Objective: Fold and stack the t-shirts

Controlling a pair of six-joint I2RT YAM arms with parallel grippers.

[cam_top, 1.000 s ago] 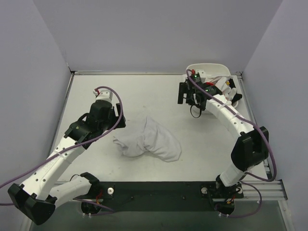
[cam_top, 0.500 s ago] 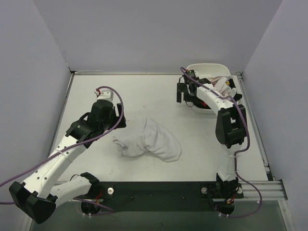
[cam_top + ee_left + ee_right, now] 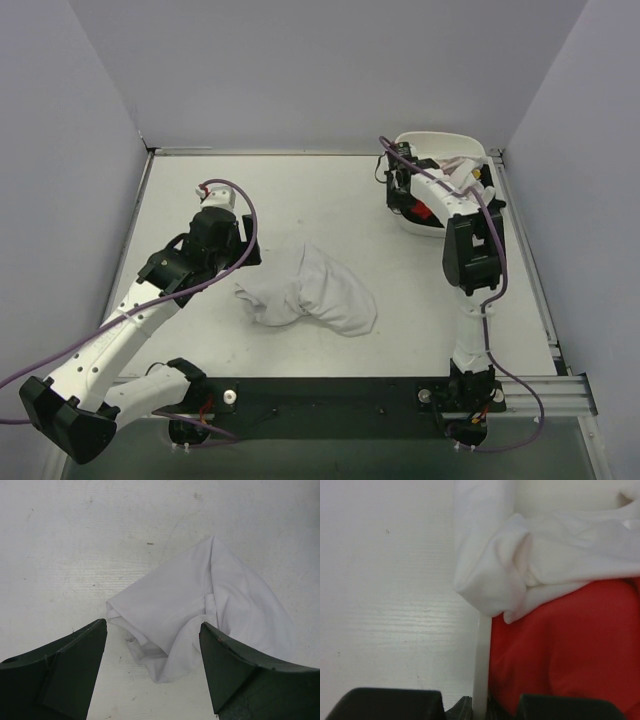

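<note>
Though tiny overhead, red t-shirt [image 3: 570, 655] shows plainly wrist-side.

I can read no text, label, brand, number or sign in any of my three views.
</note>
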